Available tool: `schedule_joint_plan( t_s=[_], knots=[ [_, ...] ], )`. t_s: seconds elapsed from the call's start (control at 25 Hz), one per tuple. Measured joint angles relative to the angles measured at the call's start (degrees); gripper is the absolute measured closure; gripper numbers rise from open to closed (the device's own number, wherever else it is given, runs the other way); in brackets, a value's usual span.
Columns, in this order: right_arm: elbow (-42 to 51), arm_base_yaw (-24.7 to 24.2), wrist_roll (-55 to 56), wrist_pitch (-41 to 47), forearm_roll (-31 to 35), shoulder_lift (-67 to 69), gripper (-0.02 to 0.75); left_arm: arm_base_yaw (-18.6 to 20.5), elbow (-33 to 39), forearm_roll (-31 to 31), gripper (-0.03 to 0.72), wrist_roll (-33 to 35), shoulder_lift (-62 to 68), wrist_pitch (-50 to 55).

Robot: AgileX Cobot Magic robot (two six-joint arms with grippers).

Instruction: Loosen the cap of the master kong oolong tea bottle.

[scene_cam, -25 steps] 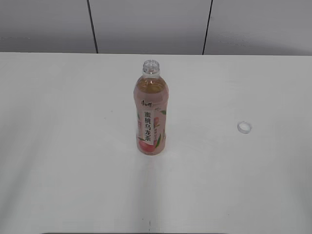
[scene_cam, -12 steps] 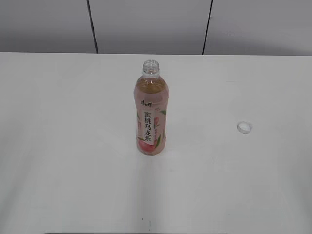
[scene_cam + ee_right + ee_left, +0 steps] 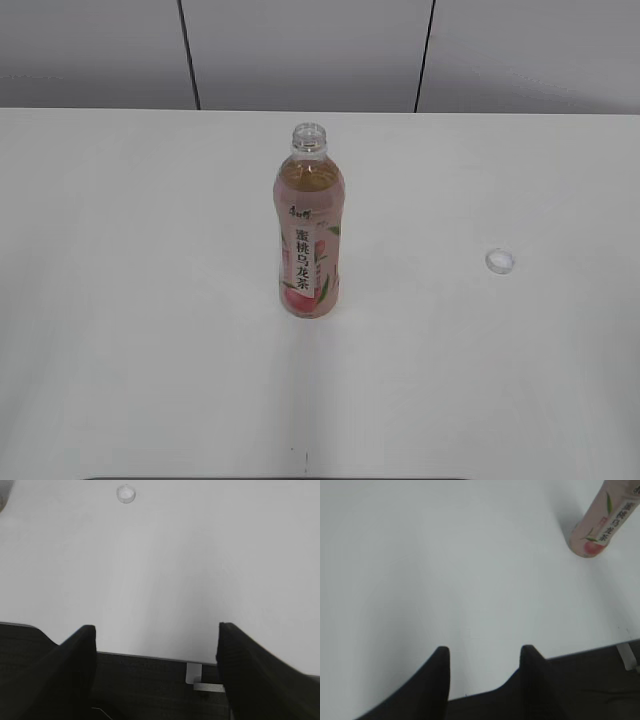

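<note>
The tea bottle [image 3: 310, 225] stands upright on a white table [image 3: 130, 300], its neck open and uncapped, amber tea filling it to the shoulder and a pink-and-white peach label with vertical black characters facing the exterior camera. The cap [image 3: 500, 261], small, round and white, lies flat on the table well apart from the bottle, off to the bottle's right in the exterior view and a little nearer the camera than the bottle's top. Behind the bottle, grey wall panels [image 3: 300, 50] split by dark vertical seams close off the far edge of the table.

Neither arm appears in the exterior view. The left gripper [image 3: 482, 667] hangs over the near edge of the table, well apart from the bottle, whose lower half [image 3: 600, 525] shows in the upper right corner of the left wrist view; its two dark fingers stand parted with nothing between them. The right gripper [image 3: 156, 645] likewise sits back at the table edge, its fingers spread wide and empty, with the cap [image 3: 126, 493] lying far ahead of it near the top of the right wrist view.
</note>
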Motion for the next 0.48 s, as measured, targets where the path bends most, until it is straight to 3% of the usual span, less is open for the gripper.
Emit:
schedule_joint_plan(
  t_s=[0.48],
  knots=[
    [0.06, -5.98, 0.00, -0.05, 0.00, -13.89, 0.172, 0.00, 2.28, -0.37, 0.400, 0.04, 0.10, -6.56]
  ],
)
